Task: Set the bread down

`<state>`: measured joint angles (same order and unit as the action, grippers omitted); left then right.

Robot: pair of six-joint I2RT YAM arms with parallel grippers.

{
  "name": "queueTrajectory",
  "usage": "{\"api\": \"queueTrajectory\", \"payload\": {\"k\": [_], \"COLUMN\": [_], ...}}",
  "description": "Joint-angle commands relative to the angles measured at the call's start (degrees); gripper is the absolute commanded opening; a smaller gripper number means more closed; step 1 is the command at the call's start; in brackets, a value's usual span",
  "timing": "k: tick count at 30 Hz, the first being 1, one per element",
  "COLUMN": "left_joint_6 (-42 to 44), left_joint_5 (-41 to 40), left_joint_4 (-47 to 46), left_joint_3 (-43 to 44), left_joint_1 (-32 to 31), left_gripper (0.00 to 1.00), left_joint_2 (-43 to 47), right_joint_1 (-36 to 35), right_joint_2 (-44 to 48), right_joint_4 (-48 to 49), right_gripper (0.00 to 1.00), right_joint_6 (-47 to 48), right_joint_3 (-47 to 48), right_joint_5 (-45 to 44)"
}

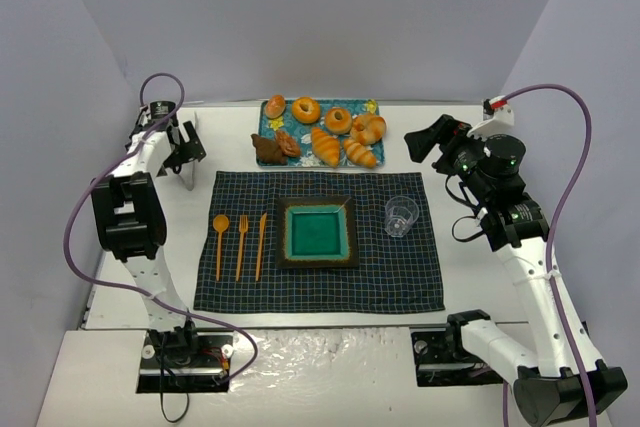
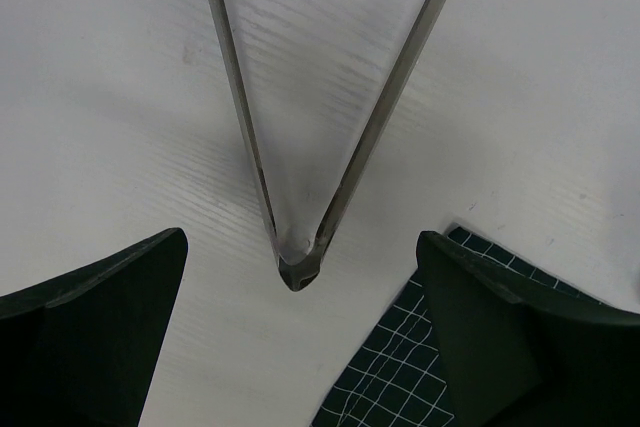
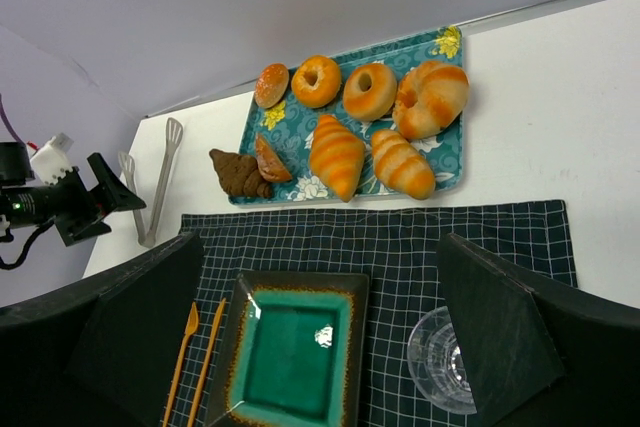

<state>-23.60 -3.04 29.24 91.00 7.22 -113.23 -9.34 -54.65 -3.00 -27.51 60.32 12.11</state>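
Your left hand (image 2: pixel 300 237) hovers low over the counter (image 2: pixel 120 97) at the far left, its fingers (image 2: pixel 90 332) spread as wide as they go and gripping nothing. The hinge end of the metal tongs (image 2: pixel 297 262) lies on the counter right between them, with the two arms fanning away. Your right hand (image 3: pixel 320 242) hangs above the right side of the checked placemat (image 3: pixel 400 237), likewise open and empty. The bread (image 3: pixel 238 173) is the dark chocolate-brown croissant at the near-left corner of the teal tray (image 3: pixel 295 127). It touches the smaller reddish-brown roll (image 3: pixel 268 159) on its right, seems to overhang the tray's left edge, and is well apart from both hands. Expect it to be light, so weight is no worry; the concern is shape and surface. Its ridges should give some purchase, but the tapered ends would likely slip out of a pinch, and a hard squeeze may dent or flake it. Take it across the thick middle, closing from its near and far sides, gently. Come in from the open left side so you do not nudge the roll. The green plate (image 3: pixel 300 280) at the middle of the placemat looks the likely place to set it down.
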Motion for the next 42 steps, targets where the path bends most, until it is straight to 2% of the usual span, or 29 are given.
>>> {"api": "queueTrajectory", "payload": {"k": [1, 42], "left_joint_6": [1.4, 2.3], "left_joint_5": [-0.9, -1.8], "left_joint_4": [-1.3, 0.8], "left_joint_3": [2.6, 11.4], "left_joint_1": [0.4, 0.4], "left_gripper": [0.97, 0.97], "left_joint_2": [0.4, -9.9], "right_joint_1": [0.3, 0.4], "right_joint_2": [0.8, 1.6], "right_joint_4": [4.8, 5.5], "right_gripper": [1.00, 1.00], "right_joint_6": [0.9, 1.4], "right_joint_3": [-0.2, -2.3], "right_joint_5": [-1.2, -1.9]}}
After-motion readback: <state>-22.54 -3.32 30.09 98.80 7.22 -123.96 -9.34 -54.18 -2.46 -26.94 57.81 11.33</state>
